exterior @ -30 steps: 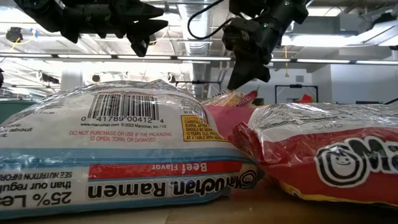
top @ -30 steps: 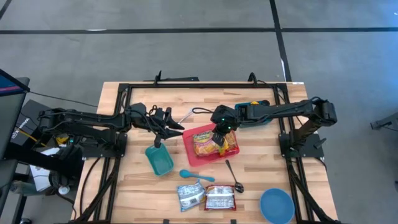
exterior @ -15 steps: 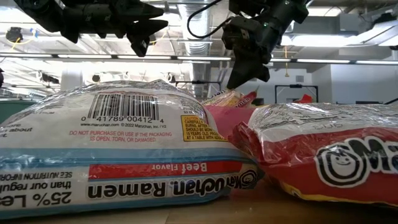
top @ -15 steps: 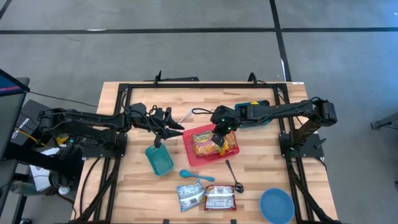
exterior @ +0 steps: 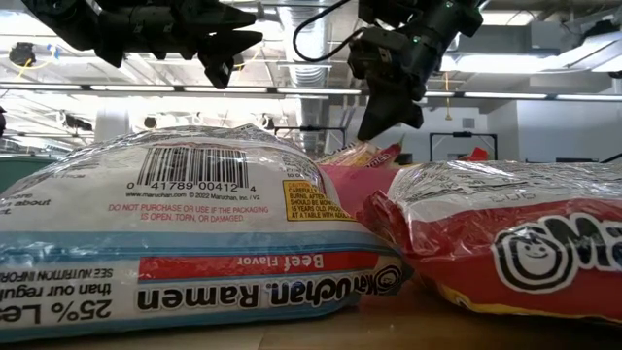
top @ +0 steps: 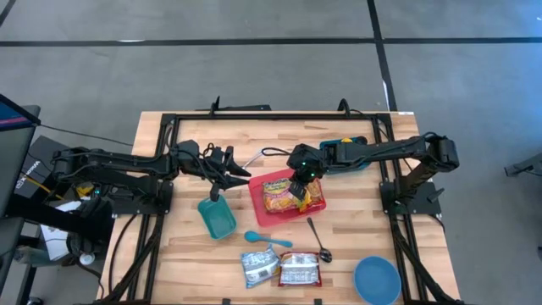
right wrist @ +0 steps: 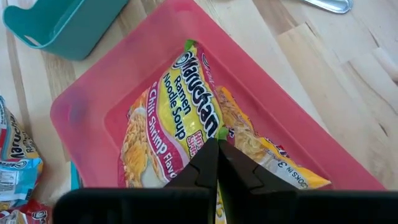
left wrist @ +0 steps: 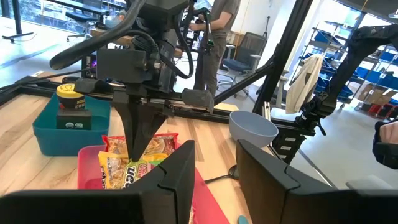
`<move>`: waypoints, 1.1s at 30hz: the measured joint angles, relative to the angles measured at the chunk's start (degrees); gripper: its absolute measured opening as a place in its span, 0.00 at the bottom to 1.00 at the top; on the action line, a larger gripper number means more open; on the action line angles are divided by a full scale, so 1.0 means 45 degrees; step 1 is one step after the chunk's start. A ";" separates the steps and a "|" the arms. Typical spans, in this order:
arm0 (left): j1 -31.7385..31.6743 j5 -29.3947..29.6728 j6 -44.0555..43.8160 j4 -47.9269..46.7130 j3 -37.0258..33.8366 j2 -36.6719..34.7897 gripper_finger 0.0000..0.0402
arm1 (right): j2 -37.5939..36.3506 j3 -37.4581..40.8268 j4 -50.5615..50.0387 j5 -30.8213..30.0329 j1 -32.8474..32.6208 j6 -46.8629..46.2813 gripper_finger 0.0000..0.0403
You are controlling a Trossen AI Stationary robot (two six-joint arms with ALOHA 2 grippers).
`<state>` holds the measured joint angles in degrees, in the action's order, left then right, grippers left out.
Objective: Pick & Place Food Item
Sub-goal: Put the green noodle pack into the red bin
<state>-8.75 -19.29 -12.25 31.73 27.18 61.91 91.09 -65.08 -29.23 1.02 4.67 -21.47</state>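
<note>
R gripper (top: 297, 191) is hanging just above the pink tray (top: 257, 196) mid-table, fingers clenched tight together w/ the edge of the yellow ramen pack pinched btwn them, tips pointing down into the tray. Pack is reading "Maruchan Ramen Noodle Soup", "Chili Shrimp Flavor"; a 2nd pack (right wrist: 267, 155) is lying beside it in the same tray, partly under it.

L gripper (top: 222, 178) is hovering over the table just beside the teal bin (top: 217, 218), fingers part-way apart, gripping nothing.

At the front edge, two more packs are sitting side by side. Beef pack (exterior: 194, 233) is showing upside down: "Maruchan Ramen", "Beef Flavor", barcode 0 41789 00412 4, "Do not purchase or use if the packaging is open, torn, or damaged". Red pack (exterior: 505, 243) is showing only part of the logo.
</note>
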 joint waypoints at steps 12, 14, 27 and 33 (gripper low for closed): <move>0.0000 0.0002 0.0000 0.0003 0.0000 0.0000 0.28 | 0.0000 0.0000 -0.0082 0.0000 0.0000 0.0088 0.16; 0.0000 0.0004 0.0000 0.0000 0.0000 0.0000 0.28 | 0.0000 0.0000 -0.0082 0.0000 0.0000 0.0141 0.17; 0.0000 0.0000 0.0032 0.0004 0.0000 0.0000 0.28 | -0.0005 -0.0325 -0.0764 0.0039 0.0019 0.0243 0.17; 0.0000 0.0223 0.0296 0.0000 0.0000 0.0000 0.28 | -0.0015 -0.0697 -0.0878 0.0035 0.0019 0.0481 0.17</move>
<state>-8.75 -18.28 -10.92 31.73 27.18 61.91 91.02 -68.21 -33.19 1.17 4.75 -19.31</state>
